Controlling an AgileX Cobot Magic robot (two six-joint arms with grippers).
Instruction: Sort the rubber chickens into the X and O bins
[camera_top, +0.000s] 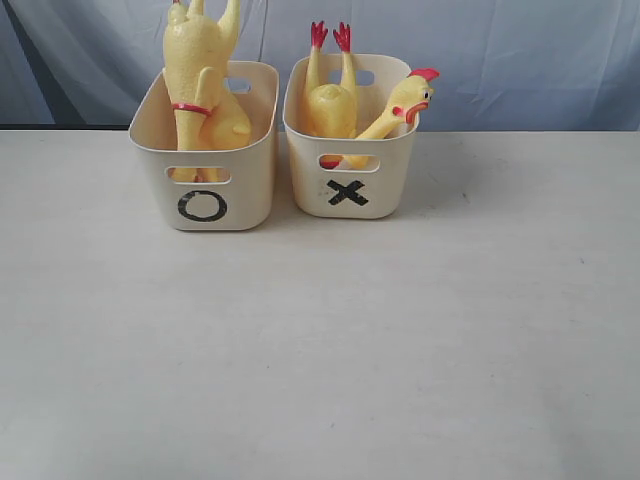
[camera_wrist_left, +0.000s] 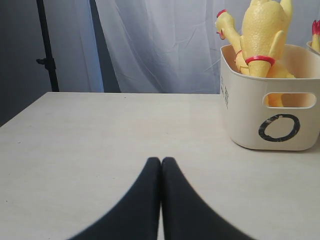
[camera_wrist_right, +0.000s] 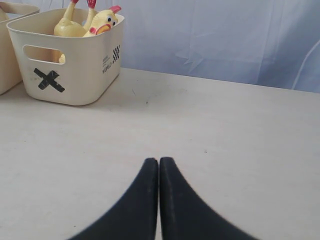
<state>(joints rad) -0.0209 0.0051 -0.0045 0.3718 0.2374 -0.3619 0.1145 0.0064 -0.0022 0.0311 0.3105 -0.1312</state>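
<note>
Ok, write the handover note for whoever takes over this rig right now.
Left claw: shut, empty, over the table.
Right claw: shut, empty.
O bin: one rubber chicken head-down, and a second chicken whose head shows behind it.
X bin: two more chickens, one's feet and the other's head sticking up.
Done: all four look binned.
Left: no chicken in view outside the bins.

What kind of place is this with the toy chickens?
Probably a robot test room or studio, not a home: a plain pale tabletop, a wrinkled pale cloth backdrop hung behind it, and two cream plastic tubs, the O tub and the X tub.
</note>
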